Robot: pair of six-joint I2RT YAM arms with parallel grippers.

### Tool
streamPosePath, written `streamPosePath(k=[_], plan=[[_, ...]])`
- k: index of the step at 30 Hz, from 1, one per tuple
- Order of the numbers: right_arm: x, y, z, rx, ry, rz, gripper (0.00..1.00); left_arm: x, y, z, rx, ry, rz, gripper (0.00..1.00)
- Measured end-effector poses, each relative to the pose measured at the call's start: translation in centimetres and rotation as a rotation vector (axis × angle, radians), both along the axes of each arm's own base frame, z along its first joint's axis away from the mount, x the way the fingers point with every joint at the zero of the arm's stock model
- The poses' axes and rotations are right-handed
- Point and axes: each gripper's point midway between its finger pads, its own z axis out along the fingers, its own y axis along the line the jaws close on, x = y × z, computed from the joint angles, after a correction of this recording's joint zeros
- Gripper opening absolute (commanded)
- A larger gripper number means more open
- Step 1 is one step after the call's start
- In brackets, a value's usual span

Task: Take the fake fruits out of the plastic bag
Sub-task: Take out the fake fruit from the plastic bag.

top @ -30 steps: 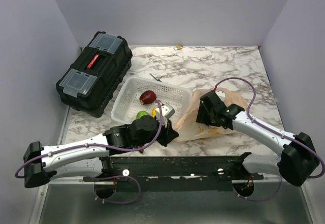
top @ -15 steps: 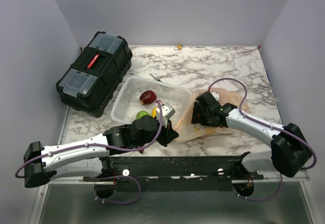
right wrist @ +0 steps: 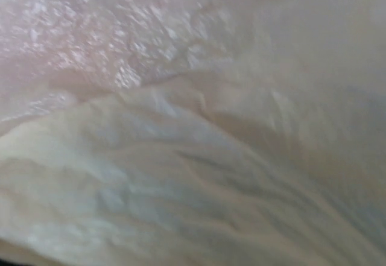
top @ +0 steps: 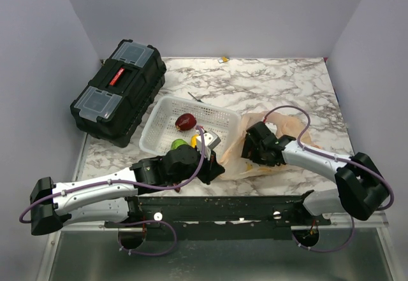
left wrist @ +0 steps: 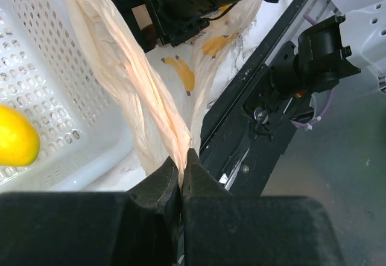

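Two arms work on one plastic bag [top: 290, 127], which lies on the marble table [top: 255, 83] just beside the white basket [top: 159, 112]. Our left claw [left wrist: 183, 164] is squeezed tight on a twisted bit of the bag's edge. We think it holds on there so the bag cannot slide away while the other arm digs. Our right claw [top: 250, 147] pokes into the bag, likely to feel for fruit. Its own camera shows only crinkly plastic, but its fingers are wide open. A red fruit [top: 185, 122], a green fruit [top: 178, 144] and a yellow fruit [left wrist: 15, 136] sit in the basket already. Yellow banana shapes [left wrist: 186, 76] show on the bag, and they are printed pictures, not fruit. Since a second ago, the right arm has dropped lower and slid toward the left arm. The left arm and the basket fruits have not moved.
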Motion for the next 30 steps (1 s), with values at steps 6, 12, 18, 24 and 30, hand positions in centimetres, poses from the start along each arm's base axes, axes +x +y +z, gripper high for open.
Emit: streamPosePath(k=[6,12,18,24,30], plan=[[-1.1,-0.4,0.3,0.045,-0.010,-0.036,0.80,-0.2,-0.2,0.0,-0.005,0.005,-0.012,0.00],[-1.1,-0.6,0.6,0.060,-0.019,-0.087,0.49,-0.5,-0.6,-0.5,-0.001,0.028,-0.025,0.00],[0.5,-1.6,2.6,0.029,-0.106,-0.155,0.40,-0.5,-0.6,-0.7,0.000,0.034,-0.026,0.00],[3.6,-2.7,6.5,-0.033,-0.246,-0.230,0.37,-0.6,-0.5,-0.9,0.005,0.036,-0.026,0.00],[5.2,-4.5,8.8,-0.119,-0.339,-0.292,0.37,-0.6,-0.5,-0.9,0.005,0.036,-0.026,0.00]])
